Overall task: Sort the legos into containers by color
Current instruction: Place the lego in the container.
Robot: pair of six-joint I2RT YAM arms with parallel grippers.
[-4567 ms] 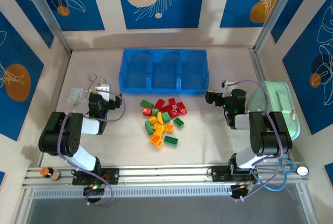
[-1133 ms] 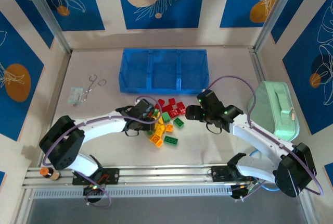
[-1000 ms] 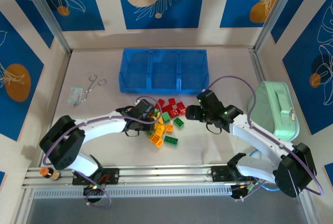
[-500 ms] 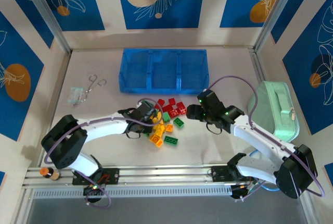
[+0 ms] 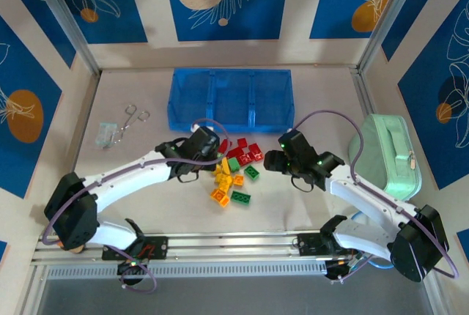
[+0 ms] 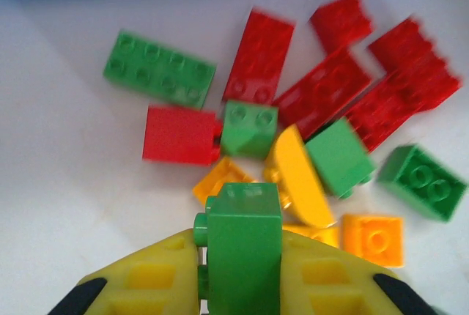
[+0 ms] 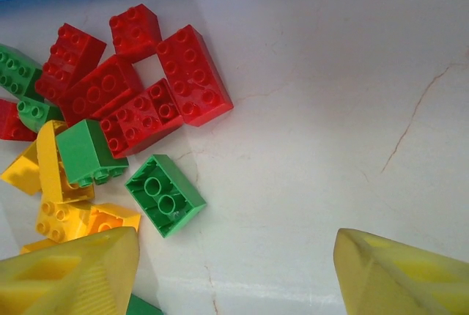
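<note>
My left gripper (image 6: 242, 260) is shut on a green lego (image 6: 243, 245), held upright between the yellow fingers above the pile. In the top view that gripper (image 5: 210, 152) hangs at the pile's left edge. The loose legos (image 5: 233, 172), red, green and yellow-orange, lie mid-table in front of the blue containers (image 5: 230, 99), whose three compartments look empty. My right gripper (image 5: 271, 160) hovers at the pile's right side. Its jaws (image 7: 234, 275) stand open over bare table, with an upturned green lego (image 7: 164, 194) just left of the gap and red legos (image 7: 146, 88) beyond.
A mint-green case (image 5: 387, 150) sits at the right edge behind my right arm. Metal scissors (image 5: 132, 117) and a small clear packet (image 5: 107, 133) lie at the left. Bare table lies between the pile and the tray.
My left gripper closed on the green lego and now holds it above the pile. The right gripper's jaws narrowed a little; that arm reached out toward the pile.
</note>
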